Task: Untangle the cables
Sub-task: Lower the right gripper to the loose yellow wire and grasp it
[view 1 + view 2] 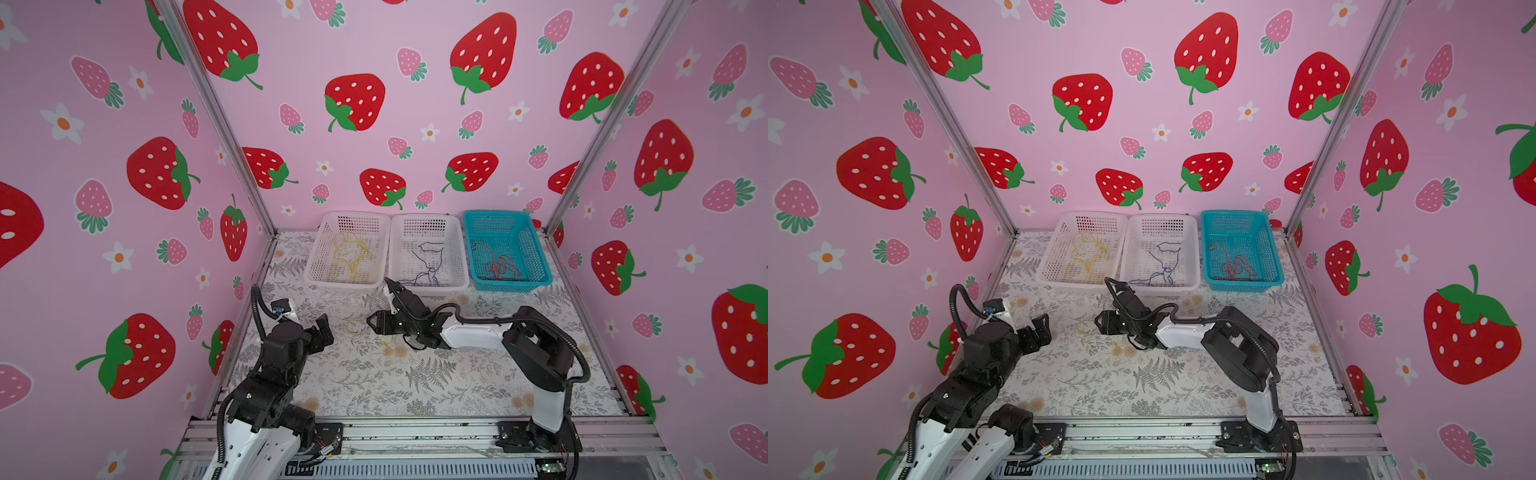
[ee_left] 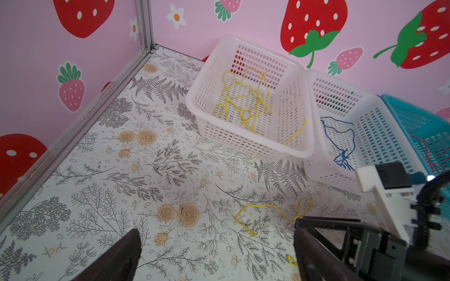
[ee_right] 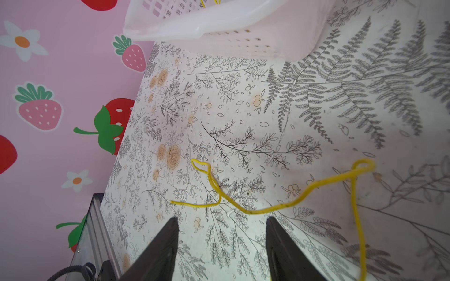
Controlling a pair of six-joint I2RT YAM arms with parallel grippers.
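Three baskets stood in a row along the back edge of the worktop (image 1: pixel 415 386). The left white basket (image 1: pixel 345 286) held a loose pile of yellow cables (image 1: pixel 353 257). The middle white basket (image 1: pixel 461 249) held a dark blue cable (image 1: pixel 428 262). The blue basket (image 1: pixel 511 284), nearest the back right corner, held red cables (image 1: pixel 498 266).

One loose yellow cable (image 1: pixel 353 330) lay curled flat on the worktop in front of the white baskets, nearer the left edge than the right, and it showed in both top views.

The right gripper (image 1: pixel 369 322) reached across toward the left, low over the surface. In its wrist view its jaws stood partly apart with nothing between them. The loose yellow cable (image 3: pixel 267 209) lay just past the tips, and one strand ran back alongside the gripper.

The left gripper (image 1: pixel 324 328) faced it from the other side of that cable, spread wide and empty. From its wrist camera the cable (image 2: pixel 265 205) lay just beside the right gripper (image 2: pixel 295 225); I could not tell whether they touched.
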